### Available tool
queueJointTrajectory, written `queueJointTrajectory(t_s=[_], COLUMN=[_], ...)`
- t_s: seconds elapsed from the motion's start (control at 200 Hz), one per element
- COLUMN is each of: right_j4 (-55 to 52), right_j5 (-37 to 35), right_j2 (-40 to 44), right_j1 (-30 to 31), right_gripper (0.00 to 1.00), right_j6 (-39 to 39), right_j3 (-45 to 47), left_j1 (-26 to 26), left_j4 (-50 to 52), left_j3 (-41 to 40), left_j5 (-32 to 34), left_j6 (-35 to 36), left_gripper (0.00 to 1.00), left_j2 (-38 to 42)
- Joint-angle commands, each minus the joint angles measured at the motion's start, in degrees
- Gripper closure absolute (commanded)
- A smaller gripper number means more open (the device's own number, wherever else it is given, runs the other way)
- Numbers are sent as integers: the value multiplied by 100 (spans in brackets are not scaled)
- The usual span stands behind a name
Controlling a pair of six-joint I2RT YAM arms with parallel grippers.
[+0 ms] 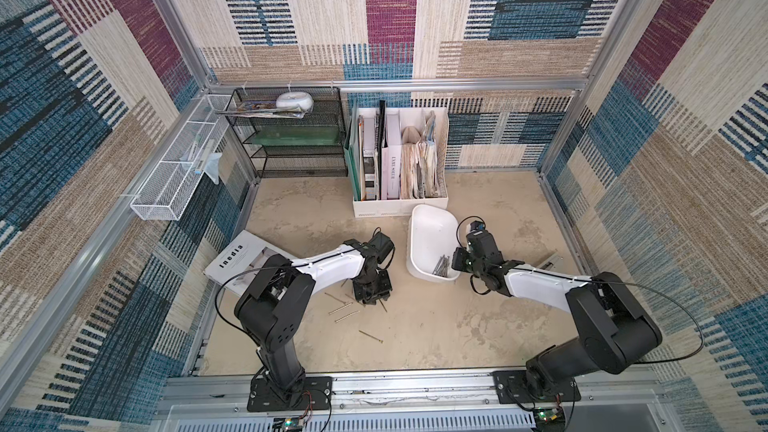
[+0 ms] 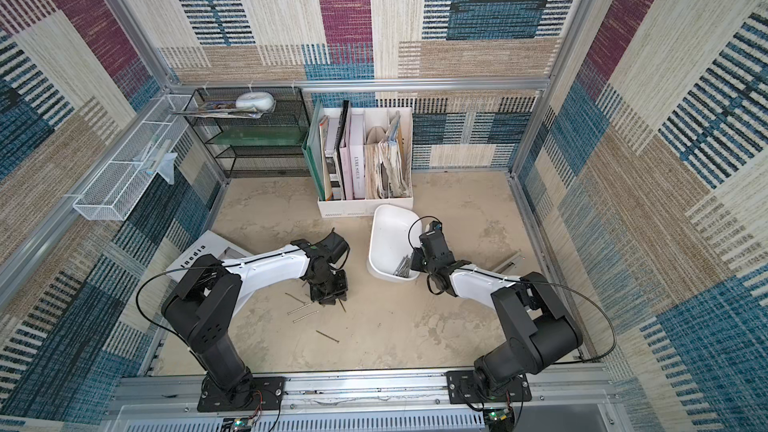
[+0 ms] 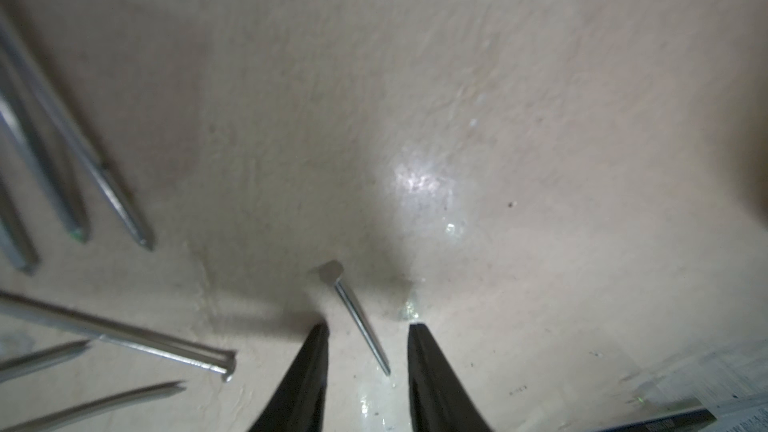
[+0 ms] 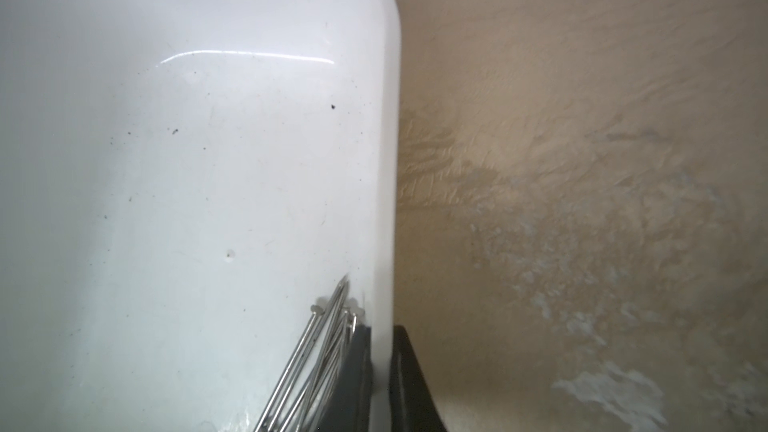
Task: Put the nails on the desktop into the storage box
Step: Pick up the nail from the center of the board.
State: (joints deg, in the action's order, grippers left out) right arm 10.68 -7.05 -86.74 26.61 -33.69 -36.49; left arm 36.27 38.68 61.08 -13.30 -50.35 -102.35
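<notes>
The left gripper point(image 3: 368, 326) is low over the tabletop point(image 3: 540, 118), jaws spread, with one nail point(image 3: 359, 320) lying between them, not yet pinched as far as the blurry view shows. Next it should squeeze and lift. More loose nails point(image 3: 124, 342) lie just beside it; ahead of it the tabletop is bare. The right gripper point(image 4: 380, 342) pinches the storage box point(image 4: 208, 139) wall, right next to the nails inside point(image 4: 324, 351).

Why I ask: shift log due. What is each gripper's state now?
Left gripper: open, straddling a thin grey metal nail, not gripping.
Right gripper: shut on the wall of the white plastic storage box.
</notes>
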Motion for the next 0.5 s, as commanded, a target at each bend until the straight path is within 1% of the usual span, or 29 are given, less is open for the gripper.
queueJointTrajectory(t_s=[0.0, 0.035, 0.085, 0.145, 0.285, 0.401, 0.491], right_j4=[-331, -317, -308, -321, -303, -301, -301], right_j5=[-47, -36, -33, -45, -47, -8, 6], right_j2=[-45, -32, -19, -3, 25, 8, 17], right_j1=[9, 10, 11, 10, 11, 11, 9], right_gripper=[100, 100, 100, 100, 100, 100, 100], right_j6=[126, 132, 138, 144, 148, 144, 146], right_j3=[49, 59, 77, 83, 98, 93, 85], left_j1=[-29, -33, -40, -50, -71, -85, -92], left_j4=[-149, -167, -167, -219, -218, 64, 401], left_j3=[-60, -82, -115, -180, -231, -44, 170], left_j5=[35, -9, -14, -101, -198, -182, -45], left_j6=[148, 183, 238, 295, 513, 823, 1061], left_gripper=[69, 76, 90, 100, 100, 100, 100], left_j2=[-306, -354, -383, -412, -399, -346, -84])
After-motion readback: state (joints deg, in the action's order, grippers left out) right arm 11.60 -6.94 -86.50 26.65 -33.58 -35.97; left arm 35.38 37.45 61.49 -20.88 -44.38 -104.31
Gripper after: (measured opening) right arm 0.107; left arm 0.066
